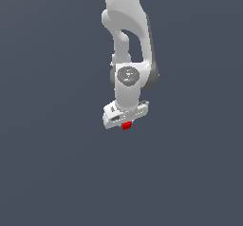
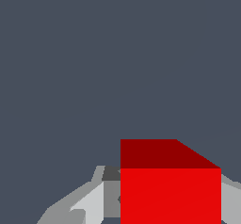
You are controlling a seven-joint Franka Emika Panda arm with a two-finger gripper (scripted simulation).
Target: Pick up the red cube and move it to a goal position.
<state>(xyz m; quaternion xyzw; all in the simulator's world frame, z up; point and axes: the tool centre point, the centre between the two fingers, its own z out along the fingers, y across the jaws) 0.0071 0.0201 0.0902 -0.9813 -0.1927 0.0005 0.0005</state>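
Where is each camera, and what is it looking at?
Exterior view: off the arm, facing it; its exact spot cannot be told. It shows the white arm reaching down, the gripper, and the tiny red cube at its tip.
Wrist view: on the wrist, looking along the gripper. The red cube looks big between grey fingers.
Both views share the red cube and gripper against a plain grey background.

White arm point(image 1: 127, 40), seemingly grey joint cap.
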